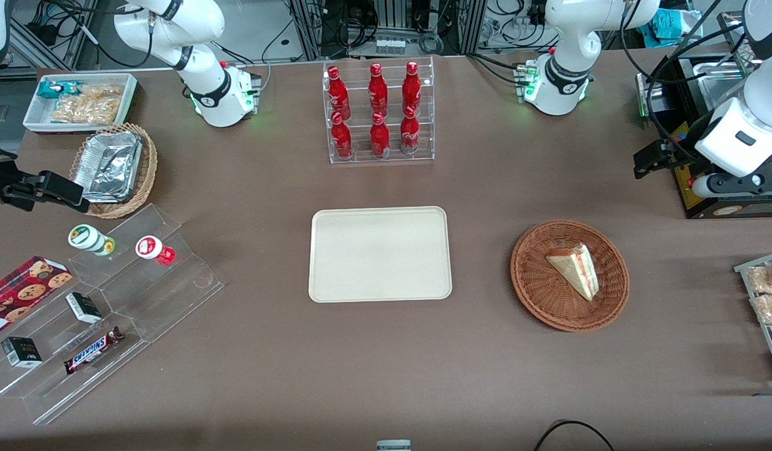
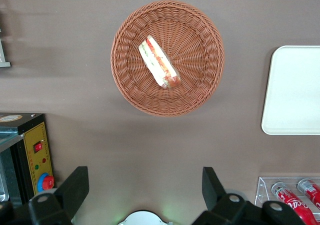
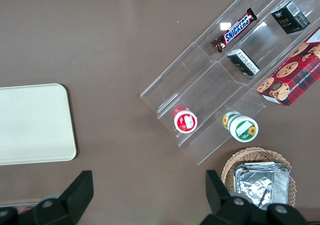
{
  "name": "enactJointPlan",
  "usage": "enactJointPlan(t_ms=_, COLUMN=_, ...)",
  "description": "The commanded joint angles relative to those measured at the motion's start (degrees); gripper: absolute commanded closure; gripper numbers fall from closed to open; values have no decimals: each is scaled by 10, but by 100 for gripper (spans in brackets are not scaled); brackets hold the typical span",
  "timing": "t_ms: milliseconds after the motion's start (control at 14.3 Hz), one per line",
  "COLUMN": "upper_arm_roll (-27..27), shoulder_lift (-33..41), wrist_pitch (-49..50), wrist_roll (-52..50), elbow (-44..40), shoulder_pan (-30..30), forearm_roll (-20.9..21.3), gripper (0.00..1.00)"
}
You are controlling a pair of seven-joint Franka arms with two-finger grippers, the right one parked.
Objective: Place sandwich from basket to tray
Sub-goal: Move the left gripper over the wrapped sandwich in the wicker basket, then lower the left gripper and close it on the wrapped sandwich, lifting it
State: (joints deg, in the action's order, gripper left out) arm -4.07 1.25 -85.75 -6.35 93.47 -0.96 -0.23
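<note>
The basket (image 1: 536, 294) is rough reddish-brown woven wicker. The tray (image 1: 380, 288) looks like smooth, matt cream plastic. The tabletop (image 1: 474, 363) is dull matt brown. The claw (image 2: 145, 190) has matt black fingers, spread apart above the tabletop.

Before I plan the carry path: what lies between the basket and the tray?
Only bare table between basket and tray, per the front view. The pincer hovers open above.

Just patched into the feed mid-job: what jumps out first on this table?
The sandwich lies in the round reddish-brown basket, toward the working arm's end of the table. Beside it, mid-table, the cream tray holds nothing. Six red bottles stand in a clear rack farther from the front camera than the tray, and the gripper hangs open, apart from the basket.
</note>
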Motion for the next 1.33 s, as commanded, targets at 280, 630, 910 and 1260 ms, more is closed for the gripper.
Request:
enactJointPlan(t_ms=280, upper_arm_roll=-1, shoulder_lift=-33, wrist_pitch=-34, wrist_roll=9, elbow=35, shoulder_pan=-4, forearm_roll=3, gripper=0)
enactJointPlan(t_ms=630, upper_arm_roll=-1, shoulder_lift=-53, wrist_pitch=-183, wrist_roll=6, elbow=149, shoulder_pan=-3, forearm_roll=4, gripper=0)
enactJointPlan(t_ms=910, upper_arm_roll=-1, shoulder_lift=-63, wrist_pitch=-359, wrist_roll=0, elbow=268, shoulder_pan=-1, forearm_roll=4, gripper=0)
enactJointPlan(t_ms=1260, upper_arm_roll=-1, shoulder_lift=-85, wrist_pitch=-477, wrist_roll=-135, elbow=320, shoulder_pan=-2, forearm_roll=3, gripper=0)
